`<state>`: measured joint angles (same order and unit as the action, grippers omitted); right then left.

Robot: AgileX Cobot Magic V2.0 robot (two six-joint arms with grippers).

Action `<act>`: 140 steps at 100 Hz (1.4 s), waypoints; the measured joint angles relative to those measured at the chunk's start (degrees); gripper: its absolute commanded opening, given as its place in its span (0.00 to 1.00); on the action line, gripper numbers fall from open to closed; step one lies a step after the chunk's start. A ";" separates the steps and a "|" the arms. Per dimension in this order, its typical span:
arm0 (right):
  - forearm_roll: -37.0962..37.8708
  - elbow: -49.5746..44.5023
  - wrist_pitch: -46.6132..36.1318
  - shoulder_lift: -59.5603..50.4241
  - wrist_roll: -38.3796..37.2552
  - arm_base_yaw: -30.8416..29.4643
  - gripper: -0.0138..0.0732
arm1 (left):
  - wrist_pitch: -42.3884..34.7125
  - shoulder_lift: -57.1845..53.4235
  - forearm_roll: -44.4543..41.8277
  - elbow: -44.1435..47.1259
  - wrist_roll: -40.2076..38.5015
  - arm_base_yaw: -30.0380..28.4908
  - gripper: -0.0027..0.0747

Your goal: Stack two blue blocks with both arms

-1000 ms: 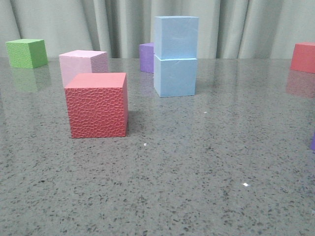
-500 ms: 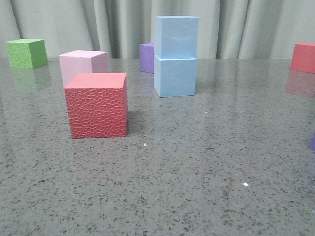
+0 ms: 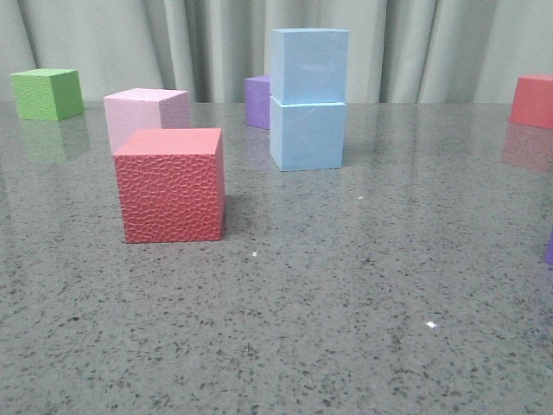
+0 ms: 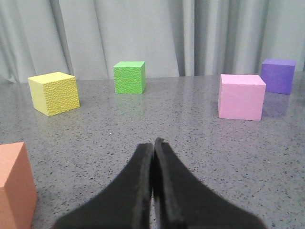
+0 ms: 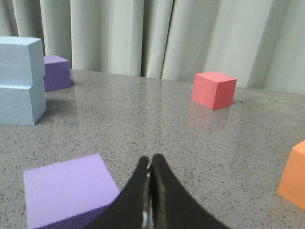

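Observation:
Two pale sky-blue blocks stand stacked at the table's middle back: the upper blue block point(image 3: 309, 65) rests squarely on the lower blue block point(image 3: 307, 136). The stack also shows in the right wrist view, upper block point(image 5: 18, 62) on lower block point(image 5: 19, 105). Neither arm shows in the front view. My left gripper point(image 4: 153, 143) is shut and empty, low over bare table. My right gripper point(image 5: 149, 160) is shut and empty, beside a lilac cube point(image 5: 69, 191), far from the stack.
A textured red cube point(image 3: 171, 184) stands front left, a pale pink cube point(image 3: 143, 112) behind it, a green cube point(image 3: 47, 93) far left, a purple cube point(image 3: 257, 101) behind the stack, a red cube point(image 3: 532, 100) far right. Yellow point(image 4: 53, 93) and orange point(image 4: 15, 186) cubes lie by the left gripper.

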<state>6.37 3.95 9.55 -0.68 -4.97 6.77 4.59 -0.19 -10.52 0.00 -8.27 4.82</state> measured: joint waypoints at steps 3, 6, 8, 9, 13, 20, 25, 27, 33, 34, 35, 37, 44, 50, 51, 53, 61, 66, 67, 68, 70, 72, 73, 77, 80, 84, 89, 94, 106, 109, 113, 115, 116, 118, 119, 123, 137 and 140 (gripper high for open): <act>0.00 -0.57 -0.64 0.00 0.00 0.09 0.02 | 0.00 0.00 0.00 0.00 0.00 0.00 0.01; 0.00 -1.13 -1.26 0.00 0.07 0.09 0.02 | 0.00 0.00 0.00 0.00 0.00 0.00 0.01; 0.00 -1.53 -1.71 0.00 0.07 0.09 0.02 | 0.00 0.00 0.00 0.00 0.00 0.00 0.01; 0.00 -1.76 -1.88 0.00 0.07 0.09 0.02 | 0.00 0.00 0.00 0.00 0.00 0.00 0.01; 0.00 -2.24 -2.78 0.00 0.07 0.09 0.02 | 0.00 0.00 0.00 0.00 0.00 0.00 0.01; -0.10 -3.07 -4.31 0.00 0.07 0.09 0.02 | 0.00 0.00 0.00 0.00 0.00 0.00 0.01; -0.10 -3.69 -5.26 0.00 0.07 0.09 0.02 | 0.00 0.00 0.00 0.00 0.00 0.00 0.01; -0.10 -3.80 -5.56 0.00 0.19 0.09 0.02 | 0.00 0.00 0.00 0.00 0.00 0.00 0.01; -0.10 -4.28 -6.48 0.00 0.24 0.09 0.02 | 0.00 0.00 0.00 0.00 0.00 0.00 0.01; -0.10 -4.28 -6.62 0.00 0.24 0.09 0.02 | 0.00 0.00 0.00 0.00 0.00 0.00 0.01; -0.10 -4.43 -6.61 0.00 0.24 0.09 0.02 | 0.00 0.00 0.00 0.00 0.00 0.00 0.01; -0.10 -4.66 -6.93 0.00 0.24 0.09 0.02 | 0.00 0.00 0.00 0.00 0.00 0.00 0.01; -0.18 -5.13 -7.52 0.00 0.24 0.09 0.02 | 0.00 0.00 0.00 0.00 0.00 0.00 0.01; -0.18 -5.41 -7.89 0.00 0.24 0.09 0.02 | 0.00 0.00 0.00 0.00 0.00 0.00 0.01; -0.18 -5.41 -7.89 0.00 0.24 0.09 0.02 | 0.00 0.00 0.00 0.00 0.00 0.00 0.01; -0.18 -5.50 -7.89 0.00 0.24 0.09 0.02 | 0.00 0.00 0.00 0.00 0.00 0.00 0.01; -0.18 -5.50 -8.46 0.00 0.29 0.09 0.02 | 0.00 0.00 0.00 0.00 0.00 0.00 0.01; -0.18 -5.50 -9.55 0.00 0.29 0.09 0.02 | 0.00 0.00 0.00 0.00 0.00 0.00 0.01; -0.18 -5.50 -9.55 0.00 0.37 0.09 0.02 | 0.00 0.00 0.00 0.00 0.00 0.00 0.01; -0.18 -5.50 -9.55 0.00 0.37 0.09 0.02 | 0.00 0.00 0.00 0.00 0.00 0.00 0.01; -0.18 -5.50 -9.55 0.00 0.37 0.09 0.02 | 0.00 0.00 0.00 0.00 0.00 0.00 0.01; -0.18 -5.50 -10.01 0.00 0.37 0.09 0.02 | 0.00 0.00 0.00 0.00 0.00 0.00 0.01; -0.18 -5.50 -10.11 0.00 0.37 0.09 0.02 | 0.00 0.00 0.00 0.00 0.00 0.00 0.01; -0.18 -5.50 -10.32 0.00 0.37 0.09 0.02 | 0.00 0.00 0.00 0.00 0.00 0.00 0.01; -0.18 -5.50 -10.41 0.00 0.37 0.09 0.02 | 0.00 0.00 0.00 0.00 0.00 0.00 0.01; -0.18 -5.50 -10.41 0.00 0.37 0.09 0.02 | 0.00 0.00 0.00 0.00 0.00 0.00 0.01; -0.18 -5.50 -10.41 0.00 0.37 0.09 0.02 | 0.00 0.00 0.00 0.00 0.00 0.00 0.01; -0.18 -5.50 -10.41 0.00 0.37 0.09 0.02 | 0.00 0.00 0.00 0.00 0.00 0.00 0.01; -0.18 -5.50 -10.41 0.00 0.37 0.09 0.02 | 0.00 0.00 0.00 0.00 0.00 0.00 0.01; -0.18 -5.50 -10.41 0.00 0.37 0.09 0.02 | 0.00 0.00 0.00 0.00 0.00 0.00 0.01; -0.18 -5.50 -10.41 0.00 0.37 0.09 0.02 | 0.00 0.00 0.00 0.00 0.00 0.00 0.01; -0.18 -5.50 -10.41 0.00 0.37 0.09 0.02 | 0.00 0.00 0.00 0.00 0.00 0.00 0.01; -0.18 -5.50 -10.41 0.00 0.37 0.09 0.02 | 0.00 0.00 0.00 0.00 0.00 0.00 0.01; -0.18 -5.50 -10.41 0.00 0.37 0.09 0.02 | 0.00 0.00 0.00 0.00 0.00 0.00 0.01; -0.18 -5.50 -10.41 0.00 0.37 0.09 0.02 | 0.00 0.00 0.00 0.00 0.00 0.00 0.01; -0.18 -5.50 -10.41 0.00 0.41 0.09 0.02 | 0.00 0.00 0.00 0.00 0.00 0.00 0.01; -0.18 -5.50 -10.41 0.00 0.41 0.09 0.02 | 0.00 0.00 0.00 0.00 0.00 0.00 0.01; -0.18 -5.50 -10.41 0.00 0.41 0.09 0.02 | 0.00 0.00 0.00 0.00 0.00 0.00 0.01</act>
<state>6.18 -1.55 -0.86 -0.68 -4.56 6.86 4.59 -0.19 -10.52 0.00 -8.27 4.82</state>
